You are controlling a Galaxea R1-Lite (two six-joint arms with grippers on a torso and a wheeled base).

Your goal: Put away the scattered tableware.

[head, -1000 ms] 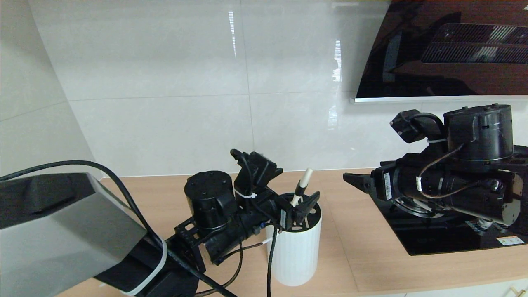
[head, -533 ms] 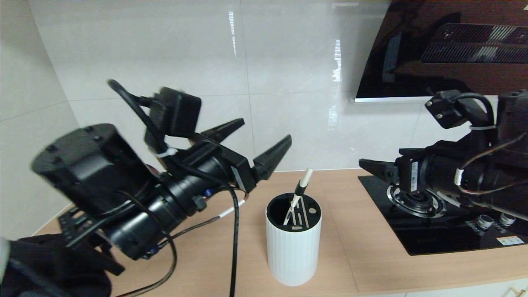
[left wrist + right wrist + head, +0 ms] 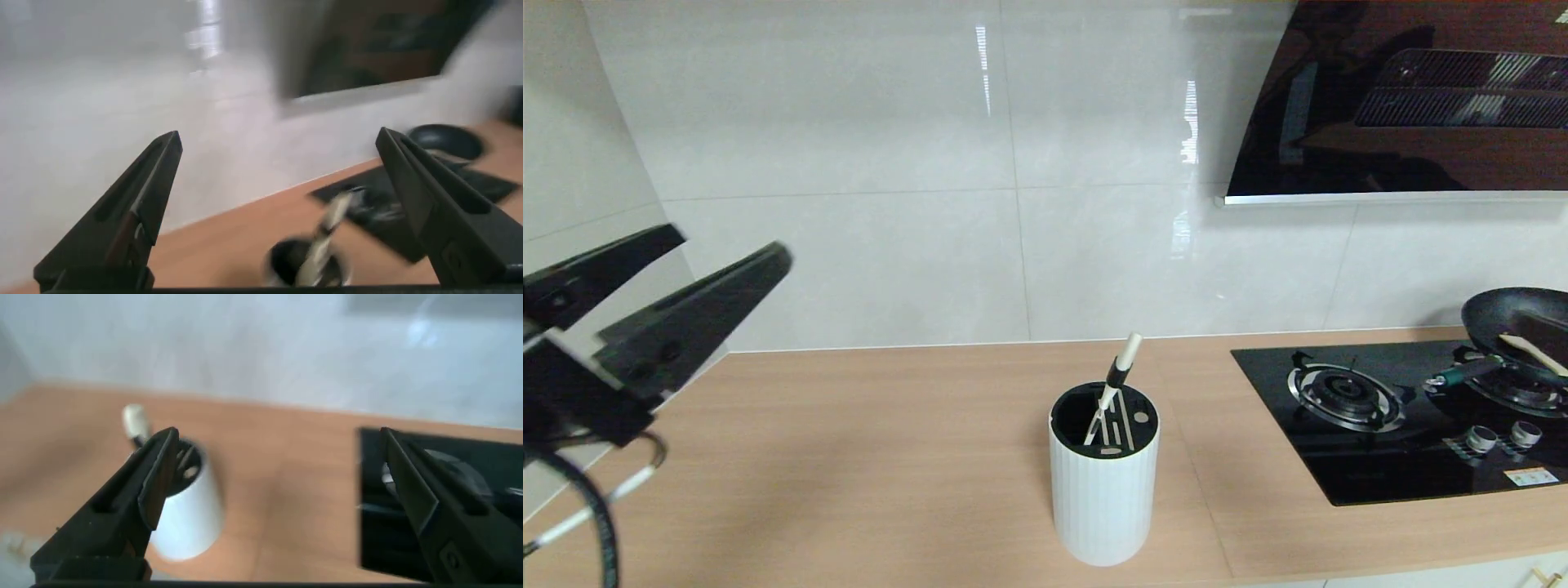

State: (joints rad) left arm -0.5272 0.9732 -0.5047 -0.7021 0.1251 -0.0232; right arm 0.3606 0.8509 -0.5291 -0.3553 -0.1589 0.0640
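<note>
Left gripper [image 3: 729,242]: at the far left of the head view, raised well above the countertop [image 3: 890,457], in front of the tiled wall [image 3: 849,163]. Its two black fingers are spread wide with nothing between them. The left wrist view confirms this: both fingers are parted and bare.

Right gripper [image 3: 278,434]: in the right wrist view its fingers are also released, wide apart and holding nothing. It hangs over the countertop, well clear of everything on it.

Holder [image 3: 1104,490]: a white ribbed cylinder with a black slotted top. It stands upright on the countertop near the front edge, between the open wooden stretch to the left and the hob [image 3: 1380,441] to the right. It is apart from both grippers.

Utensil [image 3: 1123,363]: one slim piece with a cream handle end and a black band below it. It stands in the holder, tilted toward the back right, with its upper part sticking out above the rim. The lower end goes into the black insert; the exact slot cannot be told.

Hob: black glass, set into the countertop on the right, with one bare burner nearest the holder.

Pan [image 3: 1515,318]: dark, on the far right burner. A pale spatula [image 3: 1531,349] lies in it.

Hood [image 3: 1405,98]: dark and glossy, mounted on the wall above the hob.
</note>
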